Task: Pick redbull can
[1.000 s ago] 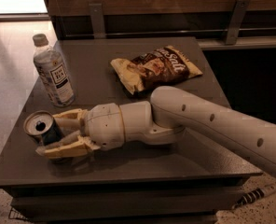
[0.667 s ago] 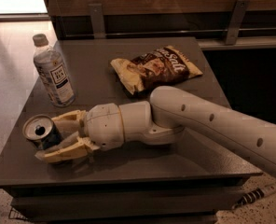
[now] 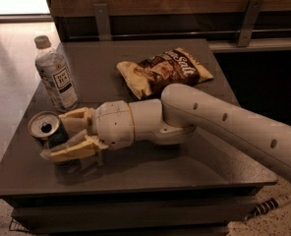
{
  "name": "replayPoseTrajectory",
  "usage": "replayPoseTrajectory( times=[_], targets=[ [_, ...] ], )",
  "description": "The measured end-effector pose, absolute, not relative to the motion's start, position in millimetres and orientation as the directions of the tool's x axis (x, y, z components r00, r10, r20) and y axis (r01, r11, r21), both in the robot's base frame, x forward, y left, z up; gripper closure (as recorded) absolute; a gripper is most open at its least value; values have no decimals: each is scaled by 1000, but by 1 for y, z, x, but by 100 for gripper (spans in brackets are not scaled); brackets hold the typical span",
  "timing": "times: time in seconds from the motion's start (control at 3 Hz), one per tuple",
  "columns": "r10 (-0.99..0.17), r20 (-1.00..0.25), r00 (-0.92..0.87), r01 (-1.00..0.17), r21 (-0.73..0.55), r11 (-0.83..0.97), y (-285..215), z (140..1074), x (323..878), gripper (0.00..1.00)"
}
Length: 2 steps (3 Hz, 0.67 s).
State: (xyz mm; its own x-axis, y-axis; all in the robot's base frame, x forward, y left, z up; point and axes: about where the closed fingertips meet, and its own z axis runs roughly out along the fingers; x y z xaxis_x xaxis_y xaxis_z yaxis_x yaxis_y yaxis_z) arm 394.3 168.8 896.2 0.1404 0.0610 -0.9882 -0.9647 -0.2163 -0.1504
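Observation:
The redbull can (image 3: pixel 48 130) is a slim silver and blue can with an open silver top. It is at the front left of the dark table (image 3: pixel 185 166) and leans slightly. My gripper (image 3: pixel 54 137) reaches in from the right and lies low over the table. Its two tan fingers (image 3: pixel 75 118) sit on either side of the can and press against it. The lower part of the can is hidden behind the near finger.
A clear plastic bottle (image 3: pixel 56 76) with a white label and grey cap stands just behind the can. A brown chip bag (image 3: pixel 164 71) lies at the table's back middle. A wooden wall with metal brackets (image 3: pixel 102 19) runs behind. The table's left and front edges are close to the can.
The gripper and the can have shifted slightly up and to the right together. The can now leans a little more. The bottle and the chip bag have not moved.

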Motion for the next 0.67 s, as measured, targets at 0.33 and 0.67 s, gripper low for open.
replayPoseTrajectory(
  times=[0.33,0.67],
  targets=[
    [72,-986,151,-968,-162,-190,138,942,422,100],
    [52,-984,169,-972,-175,-155,116,981,438,100]
  ],
)
